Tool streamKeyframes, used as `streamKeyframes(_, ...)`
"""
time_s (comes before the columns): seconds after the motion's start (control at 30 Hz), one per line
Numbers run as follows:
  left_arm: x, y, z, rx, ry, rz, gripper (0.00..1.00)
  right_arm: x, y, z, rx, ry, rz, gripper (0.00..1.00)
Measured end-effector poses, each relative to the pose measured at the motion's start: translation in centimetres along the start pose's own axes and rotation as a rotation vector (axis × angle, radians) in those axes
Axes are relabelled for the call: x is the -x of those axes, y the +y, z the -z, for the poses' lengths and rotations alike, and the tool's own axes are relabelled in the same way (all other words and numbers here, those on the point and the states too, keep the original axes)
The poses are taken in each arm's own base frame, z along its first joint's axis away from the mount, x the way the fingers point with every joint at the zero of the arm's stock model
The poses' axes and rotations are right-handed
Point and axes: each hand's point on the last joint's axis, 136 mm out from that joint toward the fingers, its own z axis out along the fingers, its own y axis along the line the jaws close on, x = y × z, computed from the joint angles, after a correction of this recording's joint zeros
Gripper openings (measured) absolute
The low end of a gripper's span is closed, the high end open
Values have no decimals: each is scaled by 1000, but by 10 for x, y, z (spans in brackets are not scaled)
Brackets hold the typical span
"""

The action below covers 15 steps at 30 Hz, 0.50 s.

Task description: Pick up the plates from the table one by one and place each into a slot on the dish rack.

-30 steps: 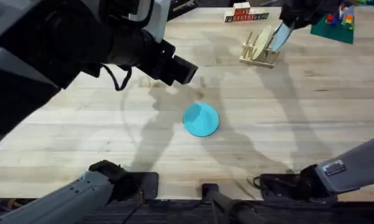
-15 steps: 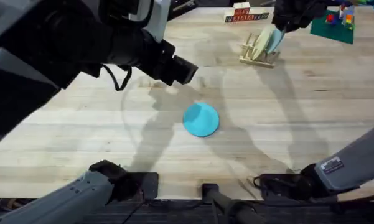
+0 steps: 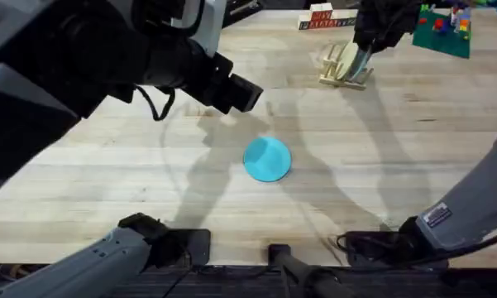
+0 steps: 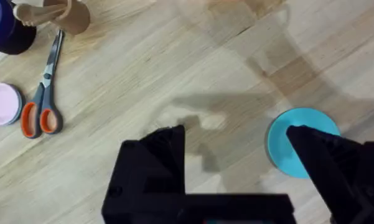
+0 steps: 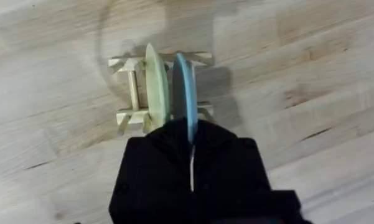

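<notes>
The right gripper [image 5: 191, 146] has its fingers closed on the pale blue plate [image 5: 183, 93], held on edge in a slot of the dish rack [image 5: 129, 87], just beside the cream plate [image 5: 155, 84]; so the first placing looks nearly finished, and next the fingers should open and lift straight off; the turquoise plate [image 3: 267, 158] lies flat mid-desk [image 3: 107, 174]; the left gripper [image 4: 236, 162] hovers near it, fingers open.

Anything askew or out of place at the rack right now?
Nothing stands out. The pale blue plate stands on edge in the dish rack beside the cream plate, with the right gripper shut on its rim. The turquoise plate lies flat on the table.
</notes>
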Motion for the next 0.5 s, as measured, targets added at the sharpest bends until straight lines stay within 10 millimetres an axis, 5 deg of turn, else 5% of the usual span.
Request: streamKeyframes(0.5,0,0,0,0,0,0,993,1,1,-1,3,-5,4,32)
